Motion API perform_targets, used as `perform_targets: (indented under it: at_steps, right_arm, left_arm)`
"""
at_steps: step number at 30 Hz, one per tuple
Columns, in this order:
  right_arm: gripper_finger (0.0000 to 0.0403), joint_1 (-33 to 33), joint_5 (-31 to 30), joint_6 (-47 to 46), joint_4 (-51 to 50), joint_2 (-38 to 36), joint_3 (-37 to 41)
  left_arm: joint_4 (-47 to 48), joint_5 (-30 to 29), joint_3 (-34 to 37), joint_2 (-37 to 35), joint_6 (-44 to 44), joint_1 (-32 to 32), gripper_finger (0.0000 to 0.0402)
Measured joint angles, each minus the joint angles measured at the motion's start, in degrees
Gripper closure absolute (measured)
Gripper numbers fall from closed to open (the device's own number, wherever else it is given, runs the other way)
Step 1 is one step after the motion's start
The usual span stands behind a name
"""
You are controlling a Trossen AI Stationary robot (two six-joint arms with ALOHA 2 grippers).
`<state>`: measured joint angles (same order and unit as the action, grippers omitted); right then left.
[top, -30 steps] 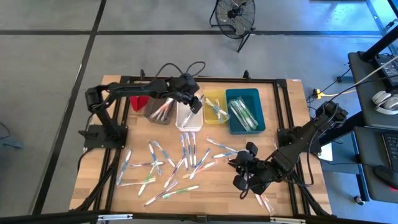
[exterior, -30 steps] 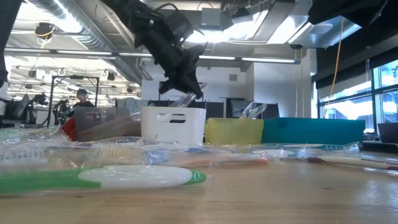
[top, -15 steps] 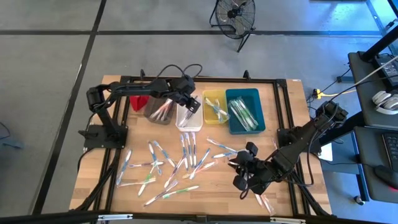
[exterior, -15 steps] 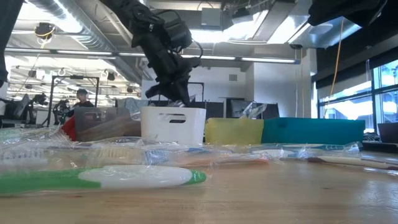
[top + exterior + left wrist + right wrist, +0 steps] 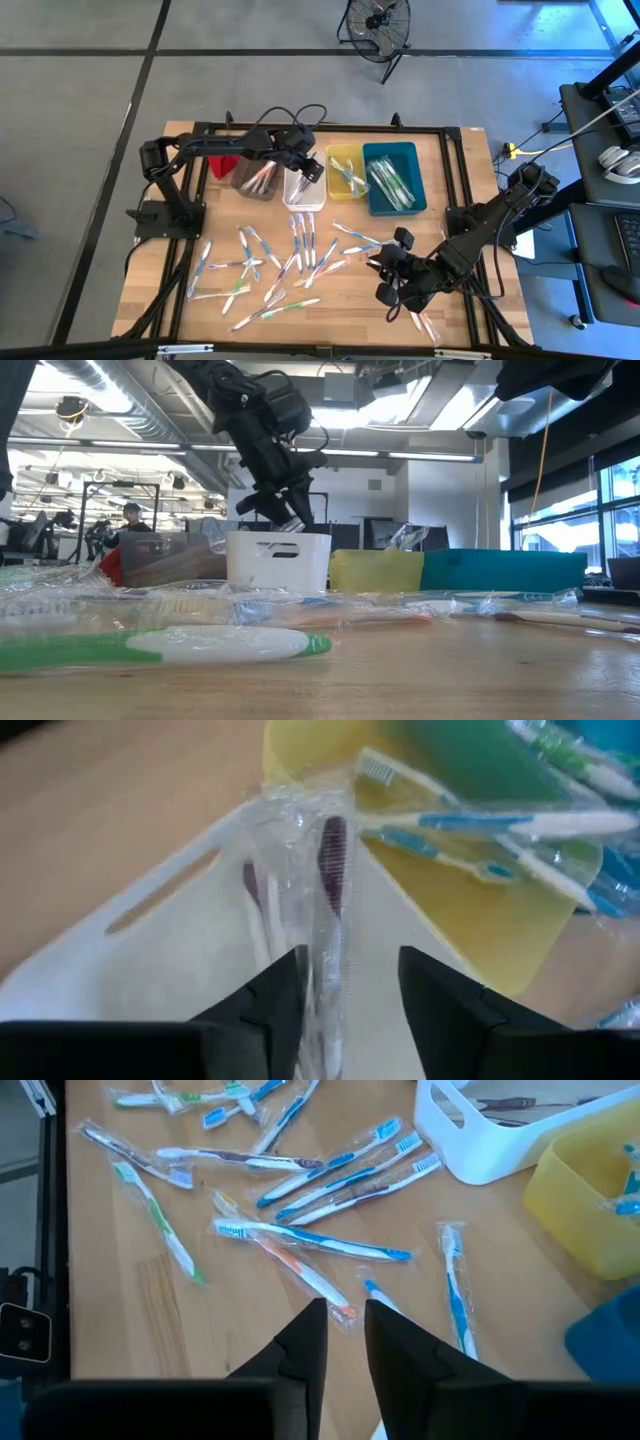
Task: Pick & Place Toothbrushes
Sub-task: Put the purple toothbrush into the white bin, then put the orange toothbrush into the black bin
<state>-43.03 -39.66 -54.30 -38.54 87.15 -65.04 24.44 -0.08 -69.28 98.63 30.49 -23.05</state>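
Note:
Many wrapped toothbrushes (image 5: 270, 262) lie scattered on the near half of the wooden table, and others fill the bins at the far side. My left gripper (image 5: 308, 172) hangs open just over the white bin (image 5: 305, 192), slanting down into it. A clear-wrapped toothbrush with a dark purple handle end runs from between its fingers down into that bin. My right gripper (image 5: 383, 262) hovers above the table's near right part, its fingers (image 5: 305, 1340) a narrow gap apart with nothing between them. Loose toothbrushes (image 5: 320, 1240) lie on the table ahead of it. My left gripper stands with one finger (image 5: 285, 990) on each side of the wrapped toothbrush's near end (image 5: 318, 955). The wrapper lies close beside one finger; I cannot tell whether they touch. The brush slants down into the white bin (image 5: 170, 950).
A grey bin (image 5: 255, 180), a yellow bin (image 5: 345, 172) and a teal bin (image 5: 393, 178) flank the white one along the far side. A small red object (image 5: 225, 163) sits left of the grey bin. A black frame rims the table.
My left gripper has rolled and tipped at the wrist over the white bin and has opened. The wrapped toothbrush that it held above the bin's rim has sunk lower into the white bin. My right arm has kept still.

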Motion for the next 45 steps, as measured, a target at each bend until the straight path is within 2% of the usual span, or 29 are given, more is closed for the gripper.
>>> perform_targets:
  at_steps: [11, 18, 24, 35, 40, 45]
  right_arm:
    - [0.0342, 0.07, -0.42, 2.55, -0.01, 0.00, 0.00]
    - [0.0328, 0.07, -1.49, 2.86, -0.01, 0.00, 0.00]
    - [0.0319, 0.07, -1.49, 2.68, -0.01, 0.00, 0.00]
    - [0.0332, 0.07, -1.49, 2.75, -0.02, 0.00, 0.00]
    - [0.0337, 0.07, -0.52, 4.37, -0.05, -0.02, 0.00]
    - [0.0324, 0.09, 2.74, 5.50, 0.15, -0.04, 0.02]
  left_arm:
    - [-0.19, -7.34, 0.00, 0.00, -3.95, 3.24, 0.0231]
    - [0.55, -7.94, 0.00, 0.00, -8.37, 5.31, 0.0231]
    - [2.73, -13.77, 0.00, 0.00, -12.10, 6.58, 0.0231]
    - [3.61, -13.83, 0.00, -0.94, -15.20, 7.01, 0.0231]
    - [6.30, -12.38, 0.00, -4.35, -14.28, 7.72, 0.0231]
    - [11.17, -12.38, -0.02, -9.51, -11.72, 10.06, 0.0231]
